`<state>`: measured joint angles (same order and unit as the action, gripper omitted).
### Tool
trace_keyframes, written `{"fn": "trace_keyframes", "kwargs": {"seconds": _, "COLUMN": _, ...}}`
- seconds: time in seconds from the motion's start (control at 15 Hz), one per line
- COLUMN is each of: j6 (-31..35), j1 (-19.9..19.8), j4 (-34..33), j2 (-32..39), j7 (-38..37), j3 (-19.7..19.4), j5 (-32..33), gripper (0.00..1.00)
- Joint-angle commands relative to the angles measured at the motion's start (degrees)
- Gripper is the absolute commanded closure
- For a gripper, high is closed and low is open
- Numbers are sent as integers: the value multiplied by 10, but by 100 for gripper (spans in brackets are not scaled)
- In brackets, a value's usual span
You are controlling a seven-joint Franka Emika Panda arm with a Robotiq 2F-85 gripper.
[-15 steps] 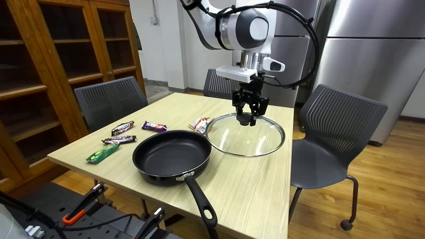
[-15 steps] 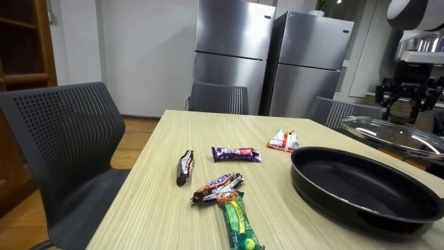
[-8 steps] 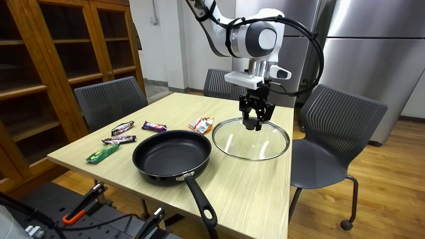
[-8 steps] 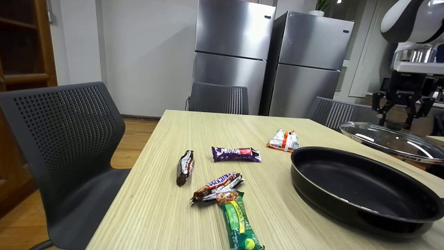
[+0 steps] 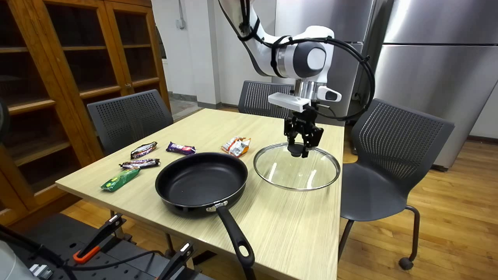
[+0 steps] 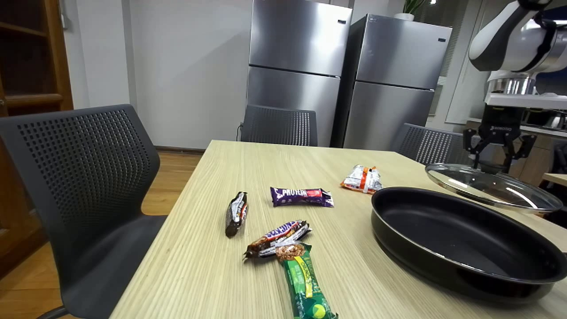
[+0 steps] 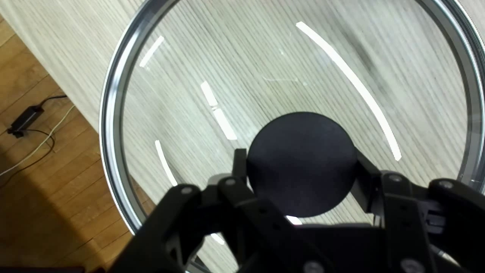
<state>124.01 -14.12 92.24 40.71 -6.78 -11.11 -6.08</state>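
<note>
Glass lid (image 5: pixel 297 167): where's it at vs the gripper (image 7: pixel 302 170)?
Straight below, its black knob (image 7: pixel 301 165) pinched between the jaws. Round, so no long axis.
Anything beside it?
Yep, frying pan (image 5: pixel 201 182) on its left in an exterior view.

Clear round glass lid (image 5: pixel 297 170), metal-rimmed, black knob (image 7: pixel 303 165) uppermost, just above the pale tabletop (image 5: pixel 291 225)

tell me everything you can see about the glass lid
The glass lid is round, clear and glossy, edged by a silvery, metal-looking rim, with a round black knob on top. The jaws are closed on the knob from both sides. The lid looks roughly level, beside the frying pan and over the table, whose grain shows through it. Its rim does not touch the table.
</note>
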Motion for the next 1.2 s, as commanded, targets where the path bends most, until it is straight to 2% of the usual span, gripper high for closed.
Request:
{"fn": "trace_keyframes", "kwargs": {"seconds": 0.0, "j6": -55, "j1": -11, "j4": -75, "j2": 35, "j7": -18, "j3": 8, "j5": -12, "gripper": 61}}
{"fn": "trace_keyframes", "kwargs": {"seconds": 0.53, "j6": -77, "j1": -15, "j4": -146, "j2": 95, "j7": -33, "j3": 9, "j5": -24, "gripper": 61}}
{"fn": "trace_keyframes", "kwargs": {"seconds": 1.13, "j6": -95, "j1": -19, "j4": -183, "j2": 125, "j7": -36, "j3": 9, "j5": -21, "gripper": 61}}
